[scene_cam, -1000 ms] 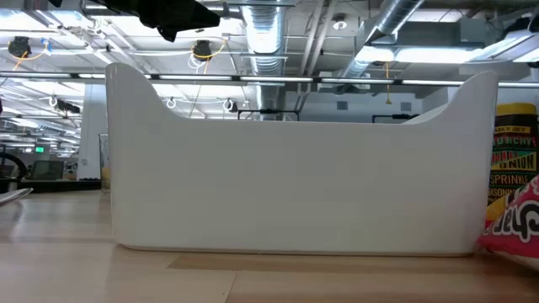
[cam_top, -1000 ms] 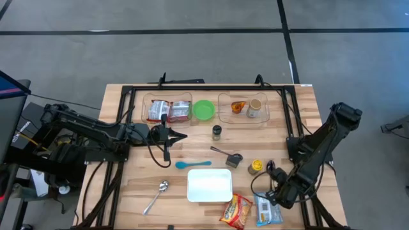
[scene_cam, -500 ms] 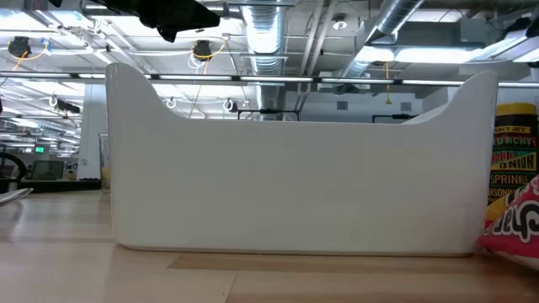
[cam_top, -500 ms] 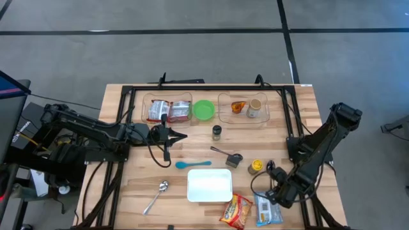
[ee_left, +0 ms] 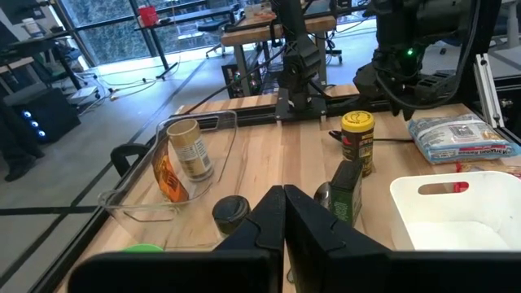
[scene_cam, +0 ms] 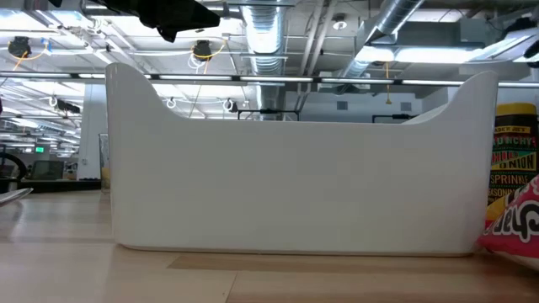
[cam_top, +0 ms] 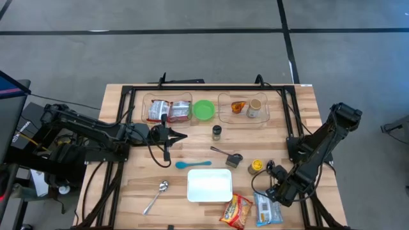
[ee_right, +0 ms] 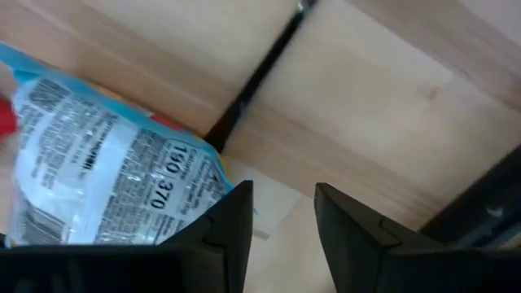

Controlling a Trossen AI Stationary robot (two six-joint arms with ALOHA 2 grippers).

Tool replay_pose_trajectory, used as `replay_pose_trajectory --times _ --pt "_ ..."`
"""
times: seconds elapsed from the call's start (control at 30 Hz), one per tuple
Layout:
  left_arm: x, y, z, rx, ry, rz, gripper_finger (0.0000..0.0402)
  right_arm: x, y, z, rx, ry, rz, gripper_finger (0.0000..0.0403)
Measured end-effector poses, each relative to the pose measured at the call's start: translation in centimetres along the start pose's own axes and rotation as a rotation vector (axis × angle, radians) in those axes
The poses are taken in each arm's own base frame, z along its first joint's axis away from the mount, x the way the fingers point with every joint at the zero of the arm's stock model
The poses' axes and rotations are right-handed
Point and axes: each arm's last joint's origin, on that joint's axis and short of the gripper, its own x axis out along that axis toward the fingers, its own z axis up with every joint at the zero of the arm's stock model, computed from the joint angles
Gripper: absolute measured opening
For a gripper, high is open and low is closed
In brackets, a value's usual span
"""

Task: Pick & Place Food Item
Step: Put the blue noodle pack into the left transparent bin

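**Right gripper parted above the blue-and-white food packet, lower right of the table**

The blue-and-white food packet (cam_top: pixel 267 210) is seen lying flat on the wooden table (cam_top: pixel 128 191) at the lower right of the high view, just beside an orange snack bag (cam_top: pixel 236 211) on its left. Its long axis is set roughly up-and-down in that frame, tilted a little, with one short end pointing toward the right gripper (cam_top: pixel 276 194). That gripper is held at the packet's upper edge; in the right wrist view its fingers (ee_right: pixel 228 224) are shown narrowly parted, with bare wood between them and the printed packet (ee_right: pixel 98 183) lying to one side, not clasped. A white bin (cam_top: pixel 209 185) is placed left of the packet, at lower centre. The left gripper (cam_top: pixel 174 135) is parked at centre left, fingers pressed together and holding nothing. In the low view the frame is filled by the bin wall (scene_cam: pixel 295 185), a red bag corner (scene_cam: pixel 515 220) showing at the right edge.
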Motion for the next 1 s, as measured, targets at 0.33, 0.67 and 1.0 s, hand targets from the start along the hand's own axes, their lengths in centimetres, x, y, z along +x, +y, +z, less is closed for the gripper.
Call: replay_pose_trajectory --times 0.33,0.67,1.0 --pt "0.0 0.0 0.0 0.001 0.0 0.0 0.0 0.0 0.1 -0.4 -0.01 -0.034 0.046 0.0127" --pt "0.0 0.0 0.0 0.001 0.0 0.0 0.0 0.0 0.6 -0.5 -0.01 -0.03 0.098 0.0127" --pt "0.0 0.0 0.0 0.001 0.0 0.0 0.0 1.5 1.2 -0.7 -0.034 -0.034 0.077 0.0127"
